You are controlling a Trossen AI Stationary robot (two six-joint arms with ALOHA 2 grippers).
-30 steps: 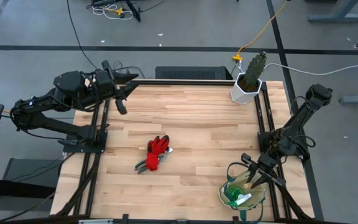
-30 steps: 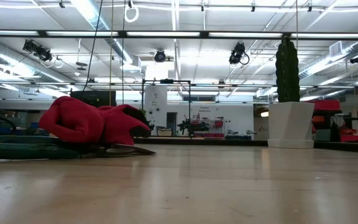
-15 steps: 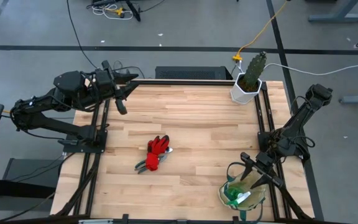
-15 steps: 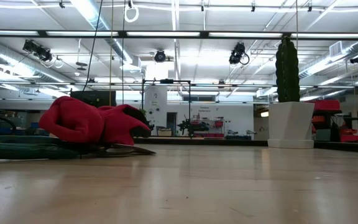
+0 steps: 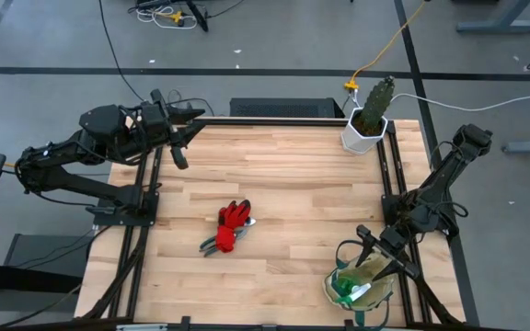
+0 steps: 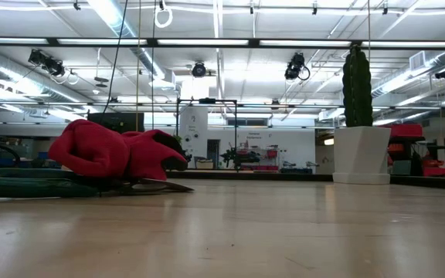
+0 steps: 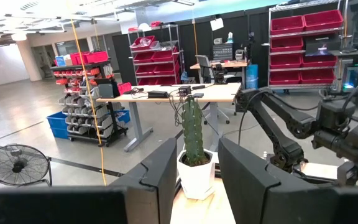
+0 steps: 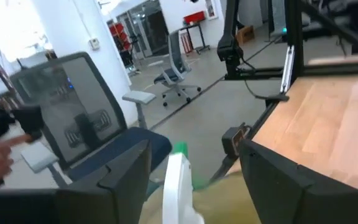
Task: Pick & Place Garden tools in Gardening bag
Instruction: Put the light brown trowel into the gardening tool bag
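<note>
The right gripper (image 5: 373, 255) at the table's 5 o'clock corner has spread its fingers, which a second ago were pinched over the gardening bag (image 5: 335, 287); the bag holds the green-and-white spray bottle (image 5: 351, 292). The red gloves (image 5: 234, 217) lie on the pruners (image 5: 217, 243) near centre, which the low view shows only side-on. The left gripper (image 5: 180, 138) waits at 11 o'clock, fingers partly apart, holding nothing

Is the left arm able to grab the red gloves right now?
Probably yes. The red gloves lie in the open mid-table with nothing on top. The left tool waits at the far left corner, empty, with bare table between them.
</note>
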